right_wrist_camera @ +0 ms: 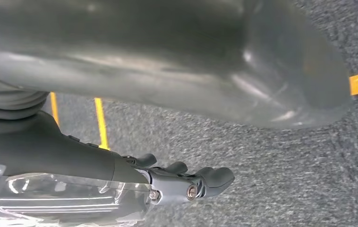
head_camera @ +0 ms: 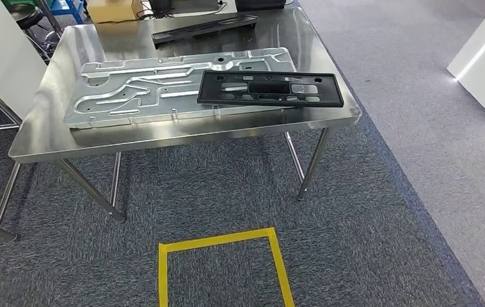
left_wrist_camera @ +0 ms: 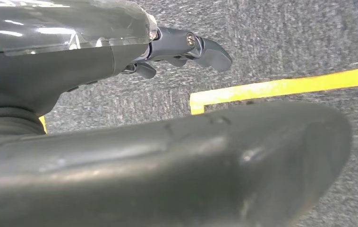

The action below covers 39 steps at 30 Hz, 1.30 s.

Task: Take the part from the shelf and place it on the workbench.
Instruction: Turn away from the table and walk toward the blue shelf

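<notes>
Grey carpet (head_camera: 227, 192) covers the floor, and nearest of all a square of yellow tape (head_camera: 224, 242) is marked on it, its near side cut off at the bottom of the head view. Both arms hang over this carpet: the left hand (left_wrist_camera: 186, 49) grasps nothing, its dark fingers loosely extended and apart above the tape line, and the right hand (right_wrist_camera: 191, 182) is likewise released, fingers spread with nothing in them. A thick grey thumb crosses each wrist view, blurred and hiding much of the floor behind.

Beyond the tape stands the steel workbench (head_camera: 182, 137) on thin metal legs. A large stamped silver panel (head_camera: 163, 86) lies flat on it, and the black part (head_camera: 270, 88) — a long frame with cut-outs — rests on top of the panel's right end, reaching almost to the bench's right edge.

Further back on the bench lies a second black strip (head_camera: 205, 27), hard to make out. Behind it a cardboard box (head_camera: 113, 9) sits at the far edge — its top is cut off, so I cannot tell what it holds. White panels stand at both sides of the room.
</notes>
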{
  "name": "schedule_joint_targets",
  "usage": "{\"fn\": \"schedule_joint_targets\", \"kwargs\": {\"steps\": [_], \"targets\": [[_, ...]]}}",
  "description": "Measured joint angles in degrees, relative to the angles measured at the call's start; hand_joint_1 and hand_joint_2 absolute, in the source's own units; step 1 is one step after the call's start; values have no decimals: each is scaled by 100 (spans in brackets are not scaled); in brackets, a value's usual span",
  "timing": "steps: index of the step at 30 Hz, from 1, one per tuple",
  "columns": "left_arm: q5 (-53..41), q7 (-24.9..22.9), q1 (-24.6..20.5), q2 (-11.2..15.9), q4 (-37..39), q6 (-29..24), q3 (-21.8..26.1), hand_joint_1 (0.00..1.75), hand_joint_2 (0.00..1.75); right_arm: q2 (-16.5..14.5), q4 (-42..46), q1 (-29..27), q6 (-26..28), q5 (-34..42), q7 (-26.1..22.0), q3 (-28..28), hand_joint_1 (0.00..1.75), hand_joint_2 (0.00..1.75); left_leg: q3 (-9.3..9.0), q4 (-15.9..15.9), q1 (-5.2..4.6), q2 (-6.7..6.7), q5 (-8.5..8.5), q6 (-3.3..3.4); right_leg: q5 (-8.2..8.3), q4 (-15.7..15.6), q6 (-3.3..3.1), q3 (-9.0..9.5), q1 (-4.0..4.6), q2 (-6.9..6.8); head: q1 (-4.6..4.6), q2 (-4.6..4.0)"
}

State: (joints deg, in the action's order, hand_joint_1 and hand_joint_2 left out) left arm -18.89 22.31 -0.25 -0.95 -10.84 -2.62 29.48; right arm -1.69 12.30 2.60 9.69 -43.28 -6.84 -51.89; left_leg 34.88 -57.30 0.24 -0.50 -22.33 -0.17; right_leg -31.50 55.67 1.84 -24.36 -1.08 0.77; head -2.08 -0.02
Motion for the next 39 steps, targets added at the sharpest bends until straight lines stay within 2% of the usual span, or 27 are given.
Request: {"fn": "schedule_joint_targets", "kwargs": {"steps": [2, 3, 5, 7, 8, 9, 10, 12, 14, 15, 16, 18, 19, 21, 23, 24, 25, 26, 27, 28, 30, 31, 33, 34, 36, 38, 39], "targets": [[-30, -3, -1, 15, 0, 8, -13, 0, 0, -25, -13, -3, 2, 8, -9, -40, 0, 0, 45, -12, 16, -2, 63, -79, 56, -29, -114, -68, 15, -38, 1, 0], [-45, -7, -1, 22, 1, 13, -17, 0, 0, -37, -19, -3, 2, 9, -13, -55, 0, 0, 91, -79, 26, 1, -30, -108, 115, -27, -176, -134, 16, -63, 1, 0], [-75, -14, -3, 31, 2, 24, -36, 0, 0, -56, -28, -4, 3, 9, -15, -70, 0, 0, 241, -503, 51, 12, -534, -147, 255, -33, -271, -293, 21, -113, 1, 0], [-102, -15, -5, 36, 2, 36, -68, 0, 0, -66, -33, -18, 3, 9, -16, -86, 0, 0, 389, -1245, 54, 19, -1089, -174, 398, -23, -304, -483, 56, -138, 0, 0], [-113, -15, -5, 39, 2, 42, -84, 0, 0, -72, -36, -25, 3, 9, -16, -95, 0, 0, 400, -1551, 53, 19, -1179, -179, 470, -9, -310, -587, 76, -154, 1, 0], [-122, -14, -7, 43, 2, 46, -94, 0, 0, -76, -39, -29, 3, 9, -16, -103, 0, 0, 336, -1707, 50, 18, -1123, -174, 539, 12, -312, -697, 96, -167, 0, 0], [-128, -12, -9, 47, 2, 50, -101, 0, 0, -81, -42, -29, 3, 9, -16, -109, 0, 0, 185, -1668, 46, 19, -965, -156, 600, 41, -310, -801, 114, -177, 0, 0], [-142, 0, -26, 61, -1, 55, -108, 0, 0, -104, -48, -23, -2, 9, -15, -119, 0, 0, -399, -1019, 21, 24, -728, -78, 706, 107, -297, -985, 142, -186, 0, 0], [-160, 22, -60, 84, -3, 64, -113, 0, 0, -134, -52, -18, -7, 9, -10, -134, 0, 0, -1008, -124, -21, 37, -844, 12, 807, 155, -258, -1089, 162, -197, 0, 0], [-166, 33, -74, 95, -4, 72, -114, 0, 0, -145, -53, -17, -7, 9, -3, -143, 0, 0, -1167, 159, -46, 42, -933, 55, 867, 160, -229, -1116, 158, -207, 0, 0], [-172, 42, -82, 102, -3, 78, -115, 0, 0, -149, -53, -21, -6, 9, 2, -151, 0, 0, -1204, 287, -59, 44, -952, 90, 926, 152, -197, -1133, 152, -215, 0, 0], [-190, 50, -83, 108, 3, 89, -116, 0, 0, -149, -55, -31, -2, 14, 11, -167, 0, 0, -1096, 340, -52, 62, -833, 171, 988, 133, -128, -1192, 143, -197, 0, 0], [-203, 49, -90, 111, 7, 92, -118, 0, 0, -151, -56, -34, -3, 17, 12, -174, 0, 0, -1028, 369, -35, 73, -744, 210, 876, 198, -92, -1249, 142, -170, 1, 0], [-227, 20, -97, 117, 9, 95, -124, 0, 0, -157, -60, -46, -13, 12, 12, -182, 0, 0, -857, 391, -17, 95, -568, 268, 344, 671, -10, -1426, 116, -117, 1, 0], [-241, -21, -84, 121, 10, 90, -132, 0, 0, -160, -63, -61, -31, -6, 14, -184, 0, 0, -655, 359, -21, 99, -430, 277, -151, 1432, 56, -1574, 81, -101, 1, 0], [-244, -36, -82, 121, 10, 87, -135, 0, 0, -160, -64, -63, -40, -11, 14, -185, 0, 0, -552, 326, -19, 101, -371, 266, -192, 1700, 79, -1578, 63, -100, 1, 0], [-247, -48, -85, 121, 11, 80, -140, 0, 0, -161, -64, -61, -53, -20, 20, -185, 0, 0, -445, 288, -15, 101, -323, 252, -102, 1793, 98, -1498, 44, -100, 1, 0], [-250, -72, -89, 121, 11, 70, -144, 0, 0, -161, -65, -59, -81, -40, 40, -185, 0, 0, -341, 243, -8, 100, -283, 232, 70, 1678, 112, -1319, 24, -101, 1, 0], [-256, -119, -95, 121, 11, 57, -146, 0, 0, -161, -65, -54, -136, -79, 91, -185, 0, 0, -245, 192, -3, 99, -251, 207, 226, 1379, 120, -1044, 3, -99, 1, 0], [-265, -213, -99, 122, 10, 42, -148, 0, 0, -161, -65, -43, -240, -141, 208, -178, 0, 0, -162, 140, -4, 95, -228, 180, 262, 948, 118, -698, -6, -92, 0, 0], [-299, -455, -107, 126, 9, 11, -149, 0, 0, -167, -69, -18, -548, -281, 582, -147, 0, 0, -68, 50, -13, 93, -178, 111, 101, 174, 42, -163, 7, -74, 1, 0], [-320, -578, -111, 128, 9, -4, -150, 0, 0, -177, -75, -8, -729, -344, 813, -122, 0, 0, -48, 28, -17, 93, -146, 74, 11, -24, -16, -46, 24, -69, 1, 0], [-366, -748, -118, 132, 9, -27, -151, 0, 0, -218, -91, -1, -1052, -430, 1212, -78, 0, 0, -29, 16, -1, 93, -89, -6, 30, -77, -144, -64, 38, -85, 2, 0], [-382, -800, -118, 131, 9, -22, -151, 0, 0, -241, -97, 2, -1170, -460, 1345, -61, 0, 0, 7, -42, 12, 91, -142, -39, 67, -79, -200, -92, 37, -98, 1, 0], [-417, -849, -115, 128, 9, 0, -151, 0, 0, -289, -103, 4, -1332, -491, 1484, -42, 0, 0, 185, -486, 36, 87, -504, -96, 145, -90, -293, -161, 37, -129, 1, 0], [-443, -854, -116, 127, 9, 34, -151, 0, 0, -321, -104, -4, -1392, -496, 1502, -37, 0, 87, 456, -1285, 42, 87, -974, -132, 201, -72, -329, -249, 62, -145, 0, 0], [-452, -854, -114, 126, 9, 49, -152, 0, 0, -333, -104, -7, -1401, -495, 1504, -37, 0, 131, 533, -1583, 42, 87, -1090, -139, 221, -57, -335, -293, 77, -148, 0, 0]]}}
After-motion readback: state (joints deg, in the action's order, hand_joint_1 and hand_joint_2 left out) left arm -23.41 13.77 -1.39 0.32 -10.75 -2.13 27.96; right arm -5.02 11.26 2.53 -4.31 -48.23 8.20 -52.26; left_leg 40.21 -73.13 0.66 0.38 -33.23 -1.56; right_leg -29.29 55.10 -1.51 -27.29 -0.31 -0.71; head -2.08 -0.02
